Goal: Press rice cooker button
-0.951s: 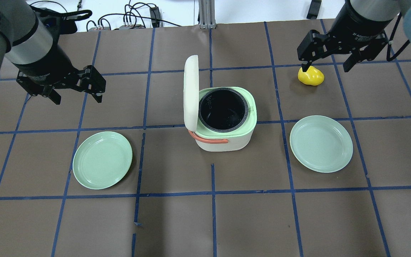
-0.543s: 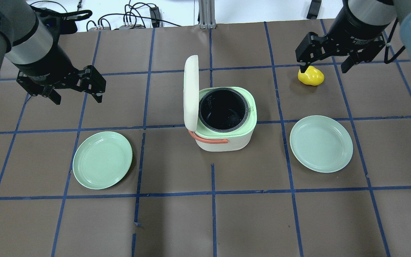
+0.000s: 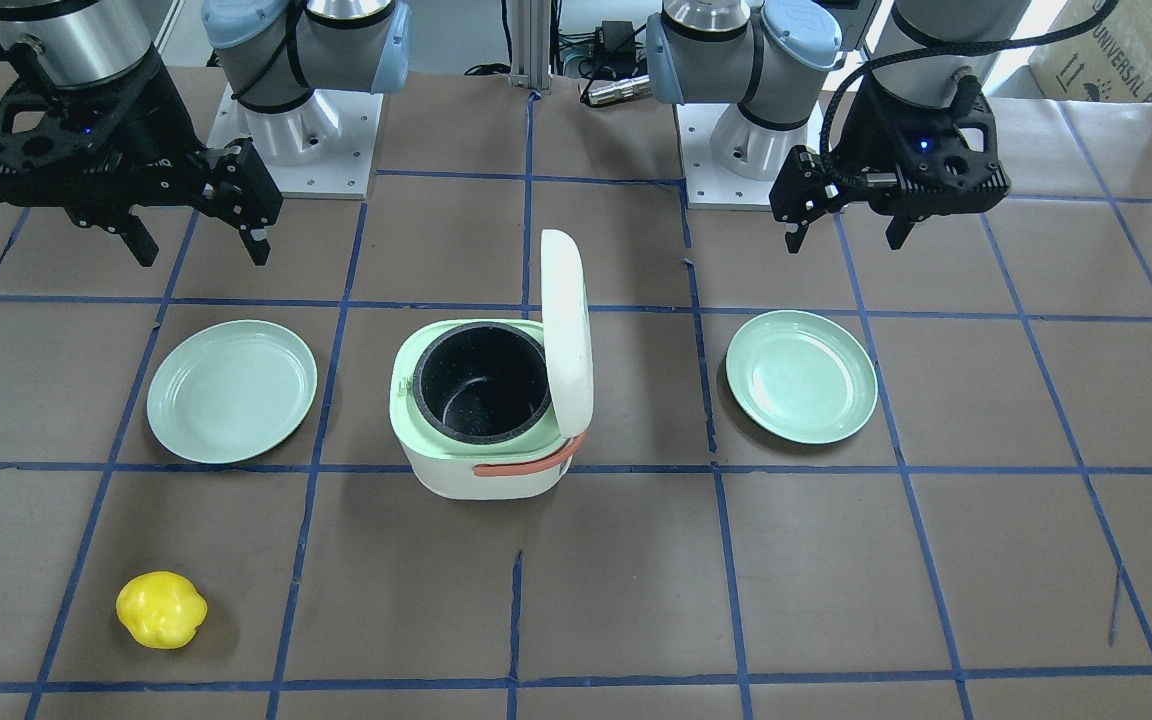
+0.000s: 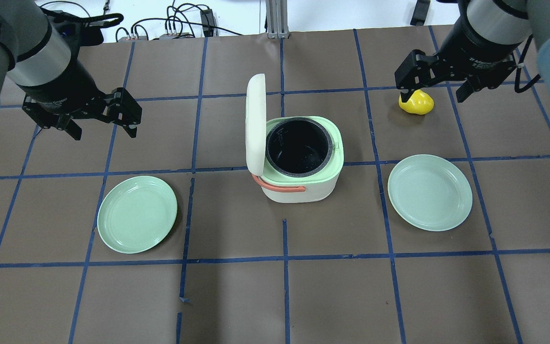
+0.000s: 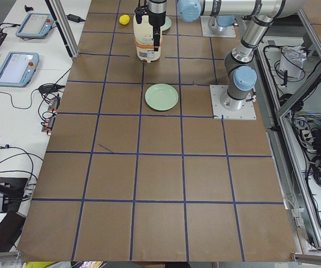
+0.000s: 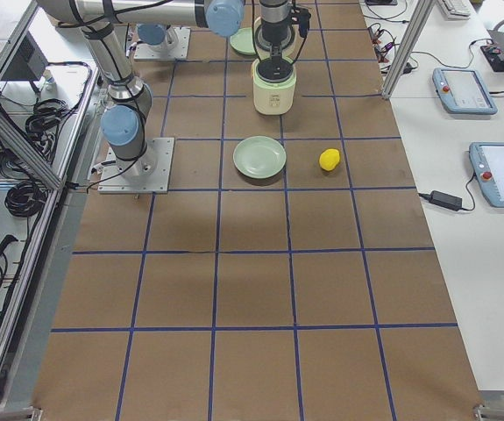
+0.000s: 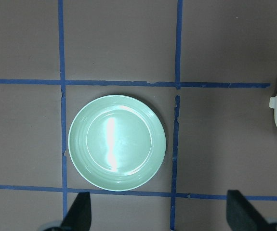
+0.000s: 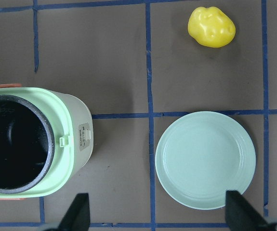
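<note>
The white and green rice cooker [image 4: 303,187] stands at the table's middle, also in the front view [image 3: 476,482]. Its lid [image 4: 256,122] stands open and the black pot is empty. A small latch tab [image 8: 67,140] sits on the green rim; I cannot make out a button. My left gripper [image 4: 103,131] is open and empty, high over the left plate [image 7: 117,143]. My right gripper [image 4: 434,93] is open and empty, high over the right plate [image 8: 205,160], right of the cooker [image 8: 75,134].
A yellow lumpy object [image 3: 161,610] lies on the far right of the table, also in the overhead view [image 4: 418,102]. Two green plates [image 4: 137,214] [image 4: 430,192] lie left and right of the cooker. Blue tape lines cross the brown table cover.
My right gripper has shifted slightly down in the overhead view. The left arm, the cooker and the plates have not moved.
</note>
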You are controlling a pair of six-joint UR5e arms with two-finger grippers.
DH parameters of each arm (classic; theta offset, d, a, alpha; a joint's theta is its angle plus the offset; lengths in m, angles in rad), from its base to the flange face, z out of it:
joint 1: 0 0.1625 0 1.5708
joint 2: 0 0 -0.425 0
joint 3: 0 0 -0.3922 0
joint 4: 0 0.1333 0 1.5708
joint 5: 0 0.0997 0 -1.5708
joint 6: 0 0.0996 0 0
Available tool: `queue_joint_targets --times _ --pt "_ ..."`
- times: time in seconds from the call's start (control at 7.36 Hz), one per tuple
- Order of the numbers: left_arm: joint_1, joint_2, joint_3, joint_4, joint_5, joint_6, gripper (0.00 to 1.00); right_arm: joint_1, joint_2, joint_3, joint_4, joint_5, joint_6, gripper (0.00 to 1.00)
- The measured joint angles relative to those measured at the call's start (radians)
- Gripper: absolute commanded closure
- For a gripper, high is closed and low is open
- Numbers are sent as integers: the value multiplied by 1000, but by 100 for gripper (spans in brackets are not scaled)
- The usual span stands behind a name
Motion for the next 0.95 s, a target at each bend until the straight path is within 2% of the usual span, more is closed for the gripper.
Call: queue_joint_targets --times 0.95 --pt "0 0 0 1 0 0 0 0 2 4 46 -14 -13 0"
